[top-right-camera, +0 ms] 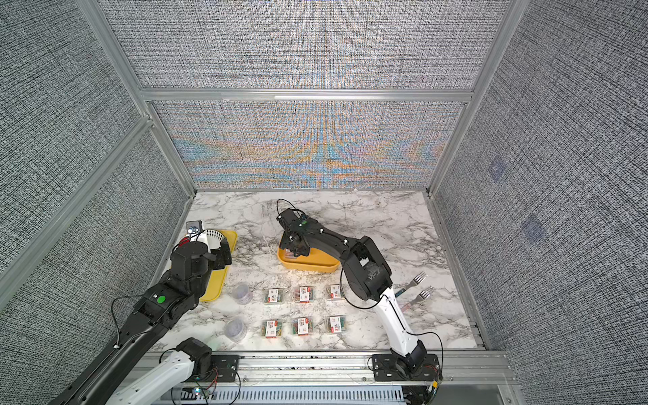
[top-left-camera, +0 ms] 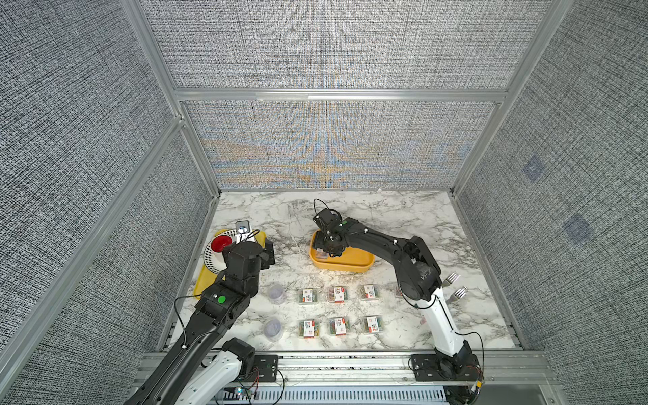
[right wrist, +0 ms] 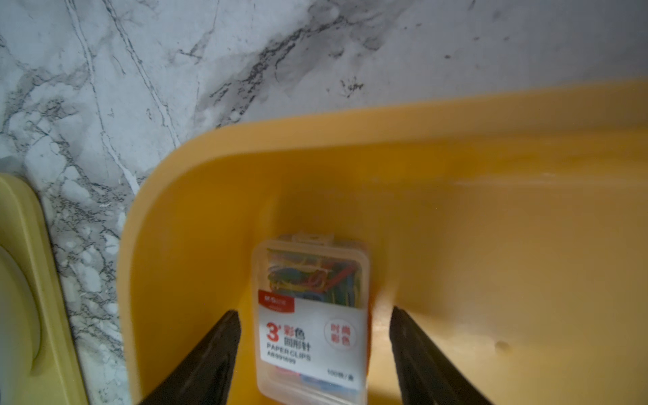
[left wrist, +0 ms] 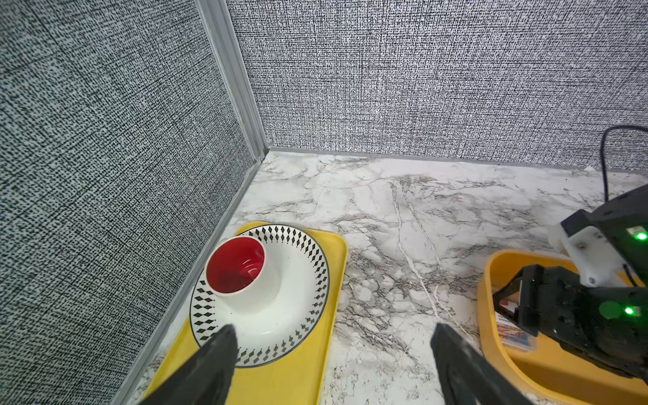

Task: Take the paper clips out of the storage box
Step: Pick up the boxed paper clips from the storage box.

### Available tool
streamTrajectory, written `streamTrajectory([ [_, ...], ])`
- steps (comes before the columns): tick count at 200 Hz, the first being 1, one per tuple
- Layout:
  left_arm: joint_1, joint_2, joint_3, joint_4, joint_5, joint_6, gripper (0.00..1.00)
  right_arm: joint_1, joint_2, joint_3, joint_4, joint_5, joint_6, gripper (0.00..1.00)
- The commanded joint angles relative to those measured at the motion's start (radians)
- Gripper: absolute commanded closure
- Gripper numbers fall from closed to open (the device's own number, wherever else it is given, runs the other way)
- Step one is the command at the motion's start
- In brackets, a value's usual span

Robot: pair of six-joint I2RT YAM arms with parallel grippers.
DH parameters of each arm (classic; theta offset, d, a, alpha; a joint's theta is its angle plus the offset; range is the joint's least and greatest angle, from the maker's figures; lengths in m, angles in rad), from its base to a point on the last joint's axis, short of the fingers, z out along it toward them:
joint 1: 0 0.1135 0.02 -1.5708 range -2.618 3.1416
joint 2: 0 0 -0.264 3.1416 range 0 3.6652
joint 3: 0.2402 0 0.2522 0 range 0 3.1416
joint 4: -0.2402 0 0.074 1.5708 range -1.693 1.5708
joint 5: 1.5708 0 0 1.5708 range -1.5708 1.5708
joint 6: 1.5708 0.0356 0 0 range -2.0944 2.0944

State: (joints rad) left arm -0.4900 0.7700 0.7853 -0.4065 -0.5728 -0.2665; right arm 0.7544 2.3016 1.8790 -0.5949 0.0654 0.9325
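The storage box [top-left-camera: 350, 268] [top-right-camera: 308, 268] is a deep yellow bin at mid-table. One clear case of paper clips [right wrist: 312, 315] [left wrist: 515, 336] lies flat on its floor by a corner. My right gripper [right wrist: 314, 312] [top-left-camera: 331, 245] reaches down inside the box, open, with one finger on each side of that case and a gap on both sides. Several more cases [top-left-camera: 338, 294] lie in two rows on the marble nearer the front, with two round clear tubs [top-left-camera: 276, 294] [top-left-camera: 272, 328] to their left. My left gripper [left wrist: 335, 328] [top-left-camera: 268, 252] hangs open and empty over the tray's right edge.
A flat yellow tray [top-left-camera: 201, 280] at the left wall carries a diamond-rimmed plate [left wrist: 298, 280] and a white cup with a red inside [left wrist: 235, 266]. Two forks [top-left-camera: 452, 278] [top-left-camera: 459, 292] lie at the right, behind the right arm. Fabric walls enclose three sides.
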Motion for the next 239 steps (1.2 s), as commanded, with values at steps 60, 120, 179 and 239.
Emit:
streamTrajectory([
  [60, 0.018, -0.001, 0.007, 0.006, 0.02, -0.014, 0.11, -0.002, 0.039, 0.005, -0.016, 0.004, 0.003, 0.36],
  [120, 0.028, -0.006, 0.007, 0.006, 0.027, -0.021, 0.11, -0.012, 0.021, -0.009, -0.023, 0.029, -0.009, 0.42],
  [179, 0.03, -0.009, 0.008, 0.001, 0.023, -0.024, 0.11, -0.006, 0.032, -0.002, -0.031, 0.021, -0.009, 0.35],
  [239, 0.031, -0.018, 0.009, -0.006, 0.004, -0.02, 0.1, -0.007, -0.021, -0.032, -0.006, 0.01, -0.013, 0.5],
])
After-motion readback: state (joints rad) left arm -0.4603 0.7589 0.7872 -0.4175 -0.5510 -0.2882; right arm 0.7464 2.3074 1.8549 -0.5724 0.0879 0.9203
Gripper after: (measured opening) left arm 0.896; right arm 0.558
